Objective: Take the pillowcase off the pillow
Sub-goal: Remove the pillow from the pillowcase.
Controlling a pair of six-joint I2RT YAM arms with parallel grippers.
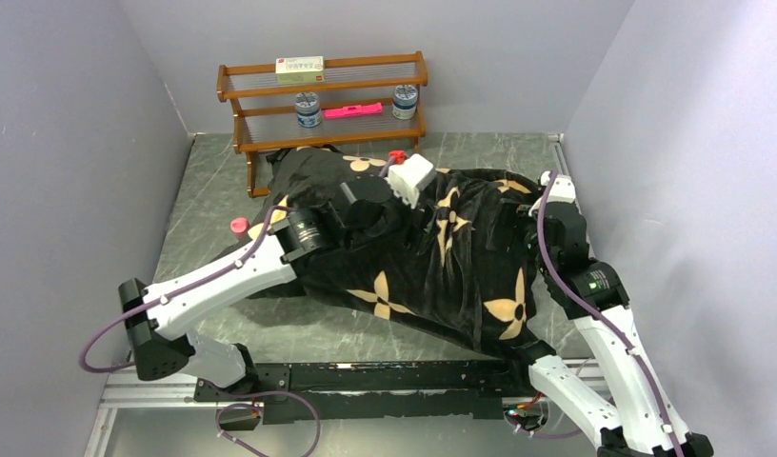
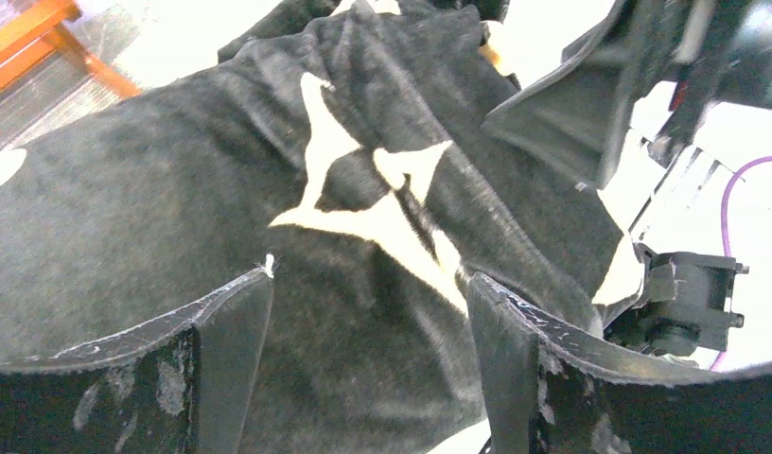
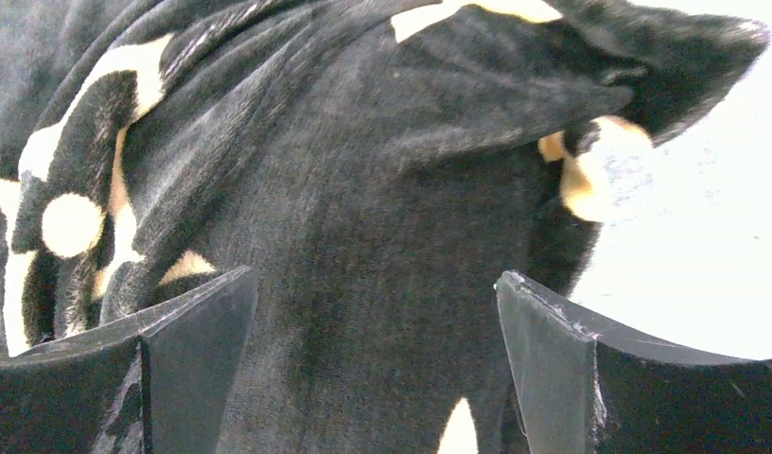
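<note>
**Left gripper** (image 2: 371, 284) — jaws wide apart, nothing clamped. The pillowcase (image 2: 174, 189) fills the whole gap between the two fingers and runs on past the tips. A tan star motif (image 2: 373, 203) lies just beyond the tips, roughly centred on the gap. Whether the plush touches the inner faces of the fingers cannot be told. Far beyond the left-hand finger, a corner of the wooden rack (image 2: 42, 43) shows.

**Right gripper** (image 3: 375, 284) — jaws wide apart, nothing clamped. Black plush fills the gap here too. Beyond the tip of the left-hand finger lies a tan motif with a round dot (image 3: 70, 224). Beyond the right-hand finger a folded flap (image 3: 600, 85) of the cover ends against the bright table surface.

**Overhead view.** The pillowcase lies rumpled across the middle of the table (image 1: 213, 200). Both arms reach in over it, the left from the near-left corner and the right along its right-hand edge.
</note>
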